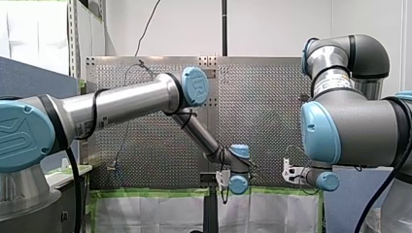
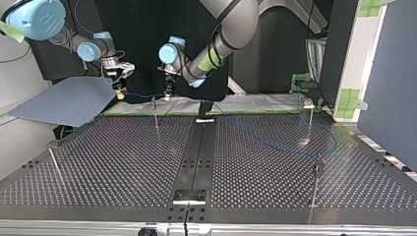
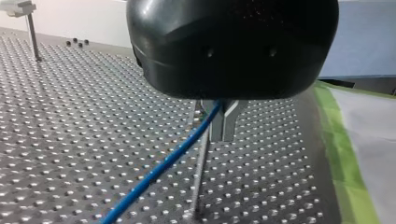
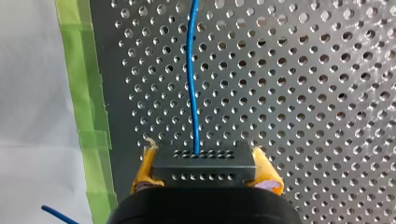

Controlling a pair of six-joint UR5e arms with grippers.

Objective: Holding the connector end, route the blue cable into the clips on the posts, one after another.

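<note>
The cable (image 4: 192,79) is bright blue, super easy to spot against the table (image 2: 123,162), which is dark grey metal with a regular grid of small round holes all over. Lime green tape (image 4: 86,116) edges it, with white sheeting (image 4: 32,93) past that. The connector (image 4: 204,164) is matte grey with two rows of tiny holes, and the pads (image 4: 270,178) either side are yellow. My left gripper (image 3: 223,123) is glossy black with plain grey metal jaws. My left arm (image 1: 126,102) is silver and my right arm (image 1: 359,126) darker grey, both with light blue caps. There's a dull grey-blue sheet (image 2: 69,101) too.
</note>
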